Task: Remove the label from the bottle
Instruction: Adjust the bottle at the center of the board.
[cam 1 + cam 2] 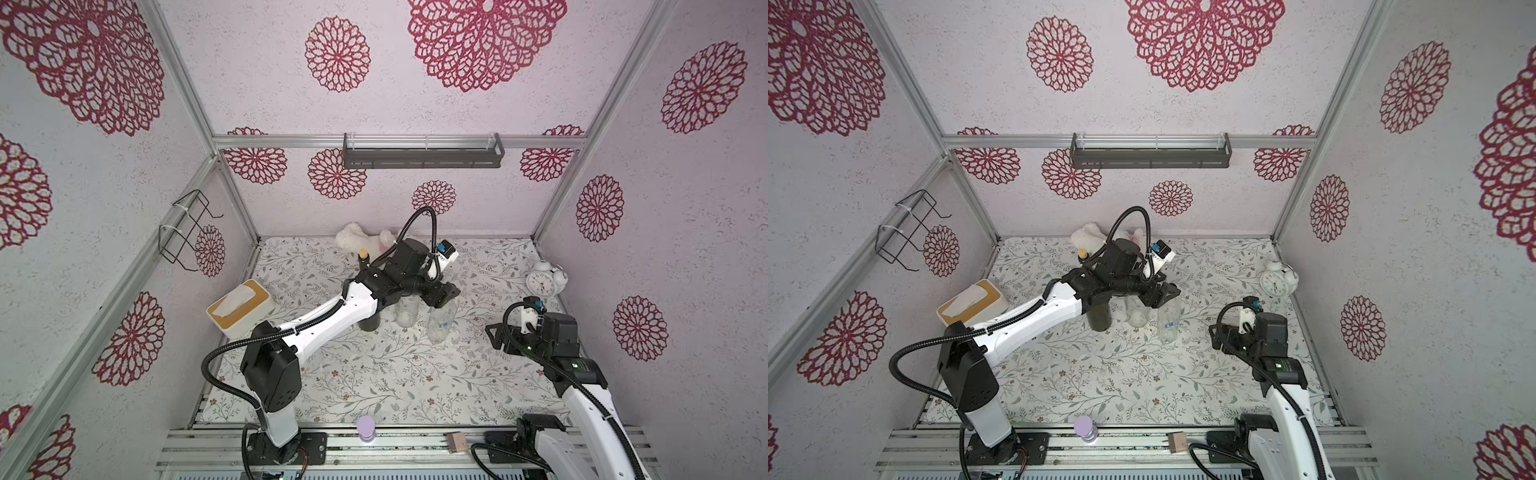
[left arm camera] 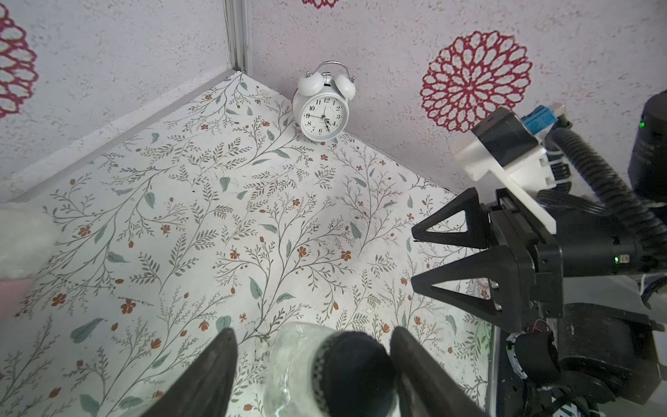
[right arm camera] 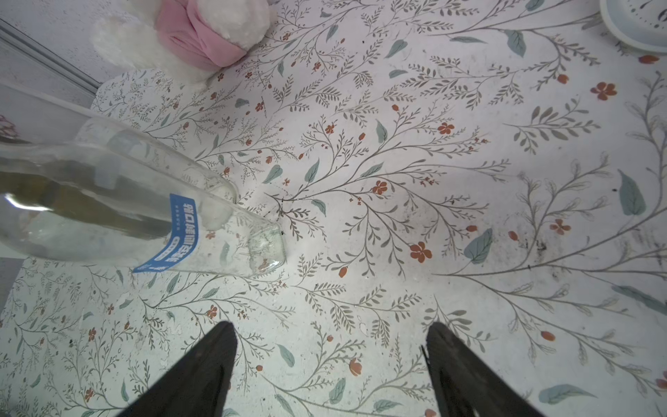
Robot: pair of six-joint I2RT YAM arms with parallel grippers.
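Note:
A clear bottle with a black cap stands upright mid-table. Its blue label runs down the lower side of the bottle, facing my right arm. My left gripper is above the bottle with its jaws astride the cap. One finger touches the cap; the other finger stands apart from it. My right gripper is open and holds nothing, low over the table to the right of the bottle.
A clear jar and a dark green bottle stand just left of the bottle. Behind them is a plush toy. An alarm clock stands back right, a tissue box at the left.

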